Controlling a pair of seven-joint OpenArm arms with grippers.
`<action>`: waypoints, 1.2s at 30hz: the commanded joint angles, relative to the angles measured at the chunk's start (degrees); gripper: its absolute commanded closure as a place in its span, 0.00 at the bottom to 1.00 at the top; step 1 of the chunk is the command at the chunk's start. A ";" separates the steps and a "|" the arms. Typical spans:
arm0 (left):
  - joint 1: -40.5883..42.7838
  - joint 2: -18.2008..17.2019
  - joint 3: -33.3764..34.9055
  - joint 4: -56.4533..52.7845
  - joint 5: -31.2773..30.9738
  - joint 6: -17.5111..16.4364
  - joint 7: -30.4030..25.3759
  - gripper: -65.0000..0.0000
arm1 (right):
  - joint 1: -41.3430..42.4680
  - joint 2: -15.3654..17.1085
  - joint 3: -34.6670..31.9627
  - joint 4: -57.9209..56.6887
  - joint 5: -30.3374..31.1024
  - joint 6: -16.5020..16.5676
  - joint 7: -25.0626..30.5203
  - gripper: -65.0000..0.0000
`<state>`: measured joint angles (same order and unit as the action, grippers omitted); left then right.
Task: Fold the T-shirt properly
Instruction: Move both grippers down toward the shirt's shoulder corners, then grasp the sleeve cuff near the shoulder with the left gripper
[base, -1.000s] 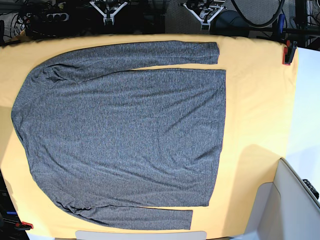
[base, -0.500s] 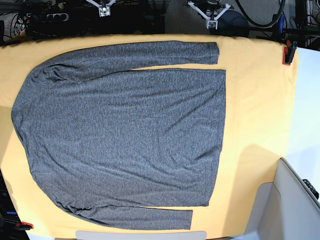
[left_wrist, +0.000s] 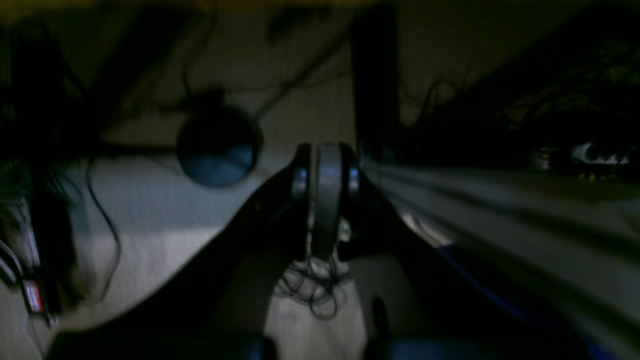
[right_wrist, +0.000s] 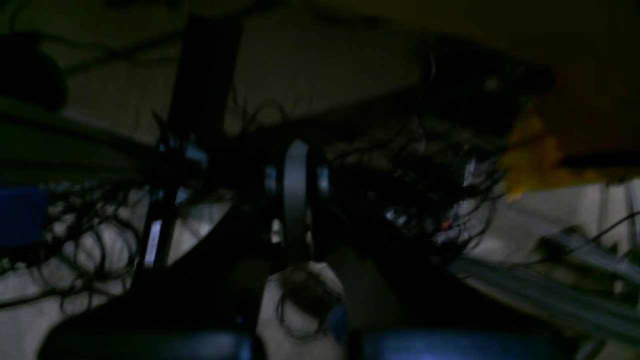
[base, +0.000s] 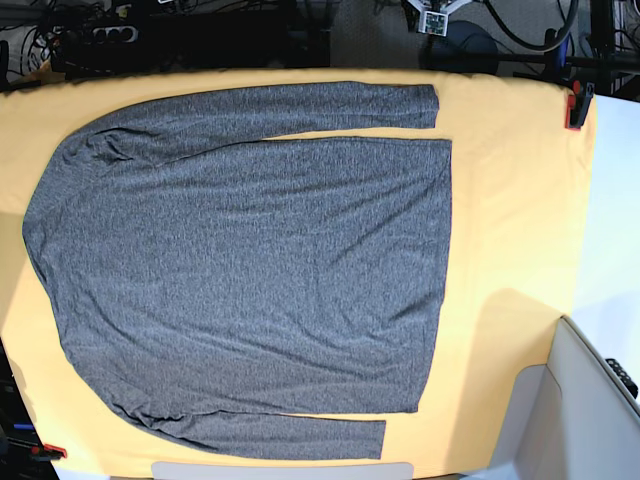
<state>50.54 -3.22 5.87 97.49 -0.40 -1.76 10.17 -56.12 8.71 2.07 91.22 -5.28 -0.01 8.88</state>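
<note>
The T-shirt (base: 240, 270) was seen lying flat and unfolded on the yellow-orange cloth (base: 510, 220) of the surface, its long axis running left to right across the base view, hem toward that view's right; one sleeve (base: 270, 108) was laid along the far edge and the other sleeve (base: 270, 436) along the near edge. The left gripper (left_wrist: 326, 165) was seen clenched on nothing, with dim floor and cables behind it; the right gripper (right_wrist: 296, 175) was likewise pressed shut and empty. Both were held beyond the far edge, well apart from the shirt; only the left gripper's tip was glimpsed at the top of the base view. The far sleeve was judged the nearest part for either arm.
</note>
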 joint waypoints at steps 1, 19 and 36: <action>1.37 -0.86 -0.37 3.56 0.27 0.40 1.56 1.00 | -2.48 0.04 1.41 3.68 0.93 -0.30 1.18 1.00; -4.87 -8.34 -3.89 22.02 -24.08 -25.89 22.66 0.60 | 0.34 17.27 13.71 25.31 51.56 0.23 -11.57 0.70; -21.93 -23.19 -28.33 21.67 -56.52 -36.70 52.81 0.53 | 4.91 3.99 21.10 24.87 64.84 12.01 -15.43 0.60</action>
<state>28.25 -26.00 -22.00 118.54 -56.34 -38.02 63.31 -50.59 12.32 22.81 115.33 58.96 11.64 -7.75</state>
